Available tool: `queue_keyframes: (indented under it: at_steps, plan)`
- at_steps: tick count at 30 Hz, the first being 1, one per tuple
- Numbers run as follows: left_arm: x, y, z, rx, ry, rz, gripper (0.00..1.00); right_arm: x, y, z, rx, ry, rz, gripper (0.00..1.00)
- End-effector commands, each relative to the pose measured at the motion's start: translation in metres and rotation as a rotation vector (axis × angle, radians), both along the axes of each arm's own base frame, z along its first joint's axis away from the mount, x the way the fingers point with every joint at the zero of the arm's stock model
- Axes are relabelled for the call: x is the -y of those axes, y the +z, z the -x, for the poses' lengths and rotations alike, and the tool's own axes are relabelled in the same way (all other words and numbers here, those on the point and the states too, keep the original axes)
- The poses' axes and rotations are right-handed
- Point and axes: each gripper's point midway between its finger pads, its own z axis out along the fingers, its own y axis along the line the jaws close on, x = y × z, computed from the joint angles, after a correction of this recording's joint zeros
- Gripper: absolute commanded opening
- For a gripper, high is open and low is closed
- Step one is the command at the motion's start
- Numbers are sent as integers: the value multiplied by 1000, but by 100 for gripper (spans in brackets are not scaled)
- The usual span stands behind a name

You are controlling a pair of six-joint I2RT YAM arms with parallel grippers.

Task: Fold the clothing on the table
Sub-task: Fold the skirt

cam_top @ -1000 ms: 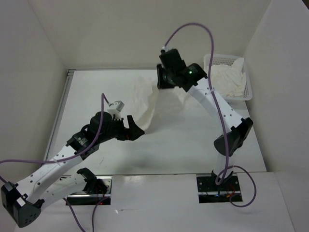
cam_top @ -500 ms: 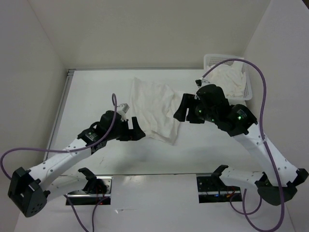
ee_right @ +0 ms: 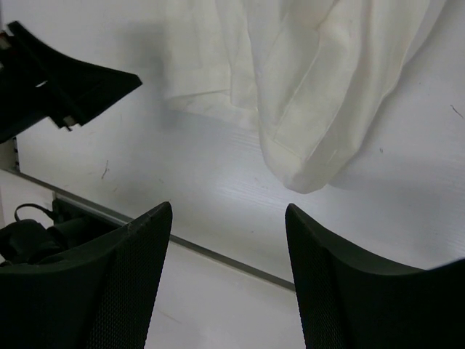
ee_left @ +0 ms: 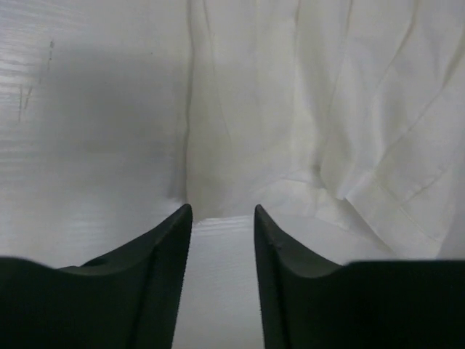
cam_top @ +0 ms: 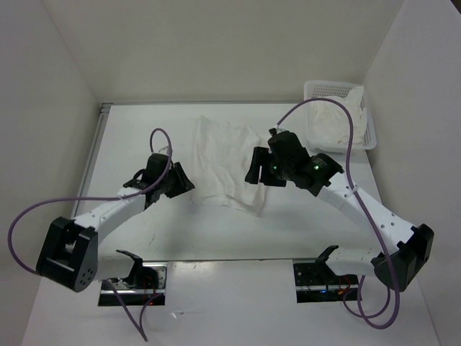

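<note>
Clothing point(cam_top: 227, 155) spread, wrinkled, on worktop point(cam_top: 133, 137), centre toward 12 o'clock; its 5 o'clock corner doubled over. Left tool point(ee_left: 221, 209) at clothing's 8 o'clock, fingers apart, nothing between, just short of hem. Right tool point(ee_right: 228, 207) at 3 o'clock, spread wide, empty.

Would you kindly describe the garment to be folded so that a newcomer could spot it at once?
On the white table, look at its middle. The clothing lies spread out there, thin, white and finely wrinkled. Unlike the white cloth bundle, it is outside the mesh basket in the far right corner.
</note>
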Motion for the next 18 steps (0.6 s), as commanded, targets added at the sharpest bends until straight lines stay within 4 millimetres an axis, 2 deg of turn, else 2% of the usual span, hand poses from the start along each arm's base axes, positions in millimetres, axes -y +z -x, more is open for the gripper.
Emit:
queue_keyframes:
  at_steps: [1,3,6,11,13,18]
  plan:
    - [16,-16,-8,-18,-85,93,44,-8,22,-9,91,-4,-70,69]
    - [11,-27,-15,-38,-66,95,33,-7,20,-8,84,-4,-64,69]
    - [9,-47,-15,-95,-63,100,33,-2,21,-5,89,-11,-60,69]
    - [4,-59,-18,-111,-63,90,36,1,25,-3,95,-30,-75,69]
    - [8,-61,-23,-108,-78,106,36,1,21,-2,88,-30,-69,69]
    - [18,-71,-19,-135,-114,154,38,2,21,-3,88,-43,-70,69]
